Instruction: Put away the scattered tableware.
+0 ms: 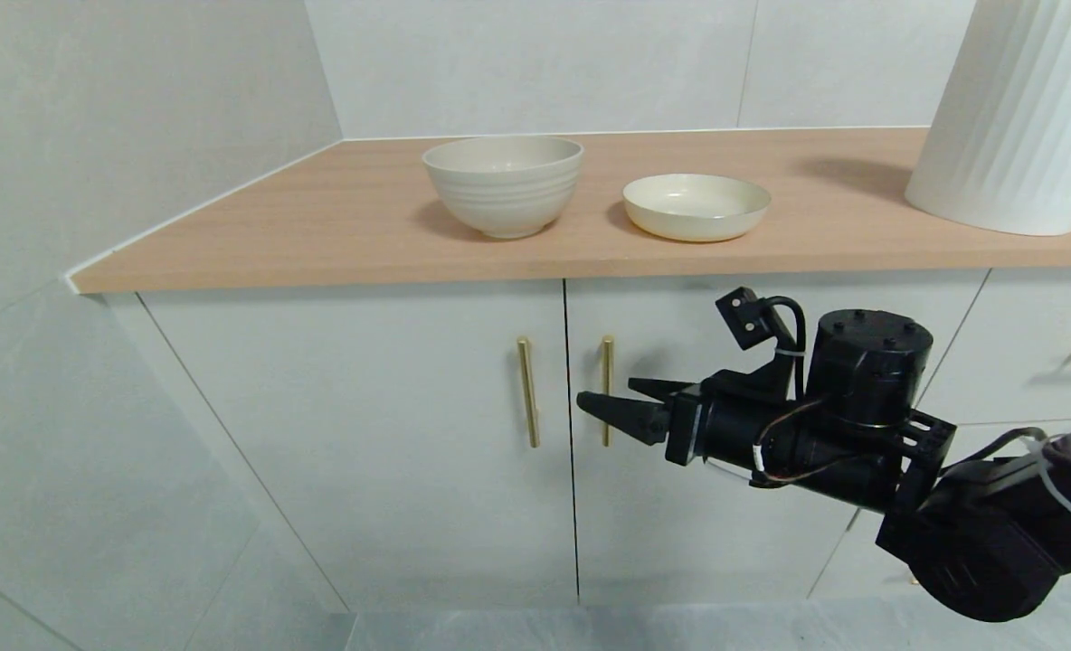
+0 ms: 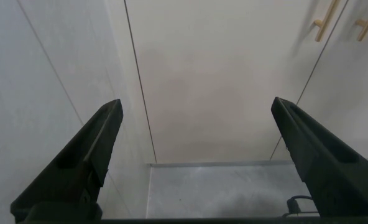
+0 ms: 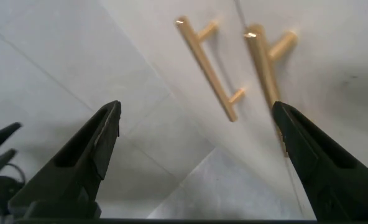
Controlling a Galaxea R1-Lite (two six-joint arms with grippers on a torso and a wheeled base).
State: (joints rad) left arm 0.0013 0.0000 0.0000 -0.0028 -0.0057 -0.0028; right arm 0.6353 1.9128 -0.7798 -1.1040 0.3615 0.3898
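Right hand (image 1: 620, 400) hovers below the worktop (image 1: 336, 226) front edge, spread wide, tips just before the brass handles (image 1: 526, 391). Left hand (image 2: 196, 158) gapes wide too, facing a cabinet door (image 2: 221, 87). Up top, deep bowl (image 1: 503, 183) and shallow dish (image 1: 696, 206) sit side by side, apart, mid-worktop.

Bright, soft light falls from the right: the bowl (image 1: 503, 183), the plate (image 1: 696, 206) and the ribbed white container (image 1: 1015, 117) cast faint shadows leftward on the countertop (image 1: 318, 226).

We see a bowl (image 1: 503, 183) on the wooden counter (image 1: 318, 226). Right of the bowl sit a flat dish (image 1: 696, 206), then a tall white pot (image 1: 1015, 117).
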